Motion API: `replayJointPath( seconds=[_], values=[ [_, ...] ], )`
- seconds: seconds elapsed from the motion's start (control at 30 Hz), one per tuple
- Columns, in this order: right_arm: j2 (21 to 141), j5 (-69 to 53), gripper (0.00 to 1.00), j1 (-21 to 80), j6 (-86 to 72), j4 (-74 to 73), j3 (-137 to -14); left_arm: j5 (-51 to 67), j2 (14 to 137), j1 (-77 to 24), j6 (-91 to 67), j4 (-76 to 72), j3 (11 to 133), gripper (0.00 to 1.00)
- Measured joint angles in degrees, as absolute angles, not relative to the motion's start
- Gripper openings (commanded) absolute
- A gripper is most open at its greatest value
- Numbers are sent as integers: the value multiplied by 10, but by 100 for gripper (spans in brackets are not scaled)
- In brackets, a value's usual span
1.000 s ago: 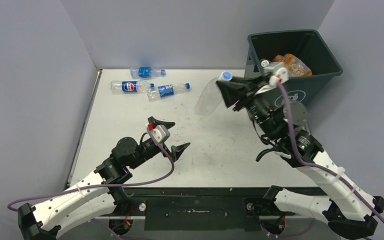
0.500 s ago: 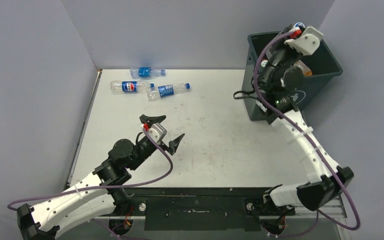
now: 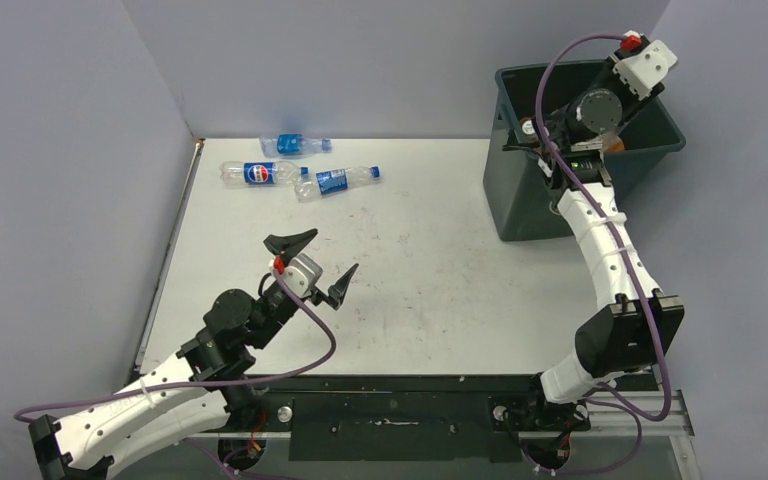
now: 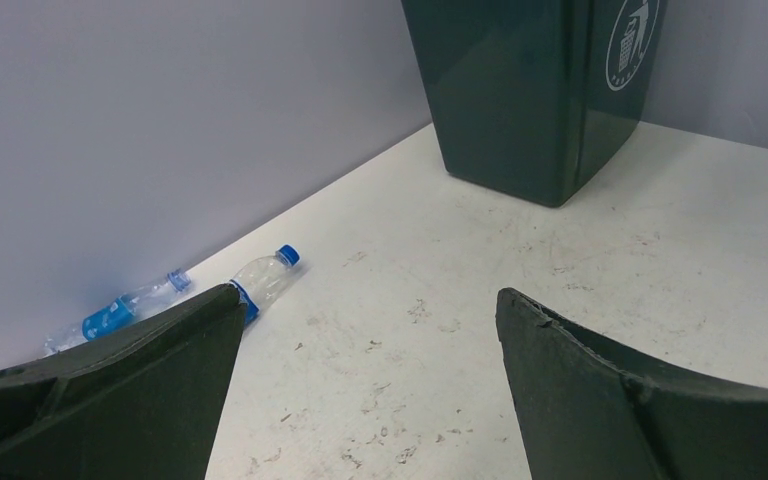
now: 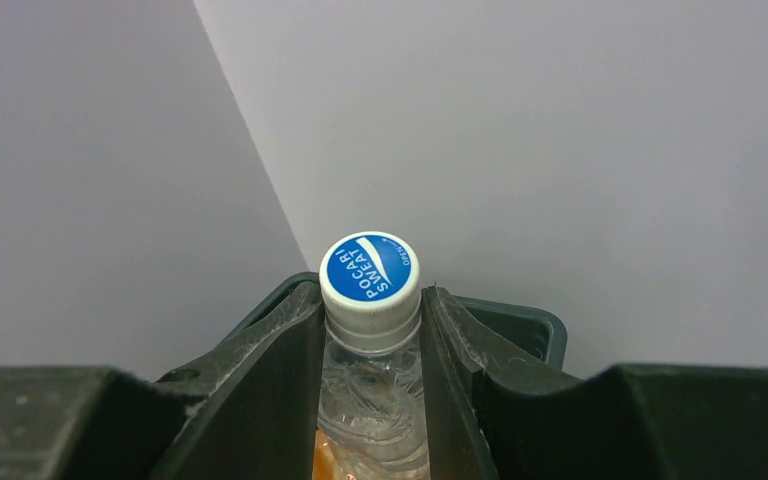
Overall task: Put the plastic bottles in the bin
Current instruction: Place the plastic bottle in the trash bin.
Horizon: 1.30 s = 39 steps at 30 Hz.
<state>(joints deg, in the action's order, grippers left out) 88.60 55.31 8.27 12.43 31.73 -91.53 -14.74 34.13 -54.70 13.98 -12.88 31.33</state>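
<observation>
Right arm has swung from over the counter up above the bin. Right jaws pinching a clear bottle by the neck over the bin's opening. Left jaws spread wide above counter. Three bottles lie far-left.

three plastic bottles on the table, one bottle in the right tool, one bin.
</observation>
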Motion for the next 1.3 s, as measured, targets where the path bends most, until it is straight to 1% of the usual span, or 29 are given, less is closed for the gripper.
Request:
replayJointPath(
  seconds=[0.07,0.1,0.13,0.17,0.2,0.23,0.27,0.3,0.43,0.6,0.7,0.9,1.03,1.2,1.3],
  values=[
    [887,556,7,73,113,314,-915,-150,342,-547,142,-131,312,96],
    [888,557,20,68,108,311,-915,-150,342,-547,142,-131,312,96],
    [888,557,40,63,102,307,-915,-150,343,-547,142,-131,312,96],
    [889,557,65,61,96,302,-915,-151,344,-547,142,-131,312,96],
    [889,557,80,58,88,295,-915,-152,346,-547,142,-131,312,96],
    [889,556,87,55,76,289,-915,-152,346,-547,142,-131,312,96],
    [889,553,92,54,67,277,-915,-152,347,-547,142,-131,312,96],
    [889,547,94,54,59,267,-915,-153,347,-547,142,-131,312,96],
    [889,518,99,60,23,212,-924,-155,355,-547,143,-131,312,96],
    [888,476,98,94,-8,162,-978,-156,366,-547,143,-130,312,96],
    [884,432,98,118,-37,134,-1011,-161,367,-547,144,-130,312,96],
    [873,366,99,160,-82,81,-1029,-163,372,-547,145,-130,312,96],
    [861,316,97,185,-121,48,-1014,-164,373,-547,145,-130,312,96],
    [818,246,95,208,-171,0,-982,-176,376,-547,141,-130,312,96],
    [780,231,87,234,-185,-14,-939,-186,385,-547,137,-128,312,96]
  ],
)
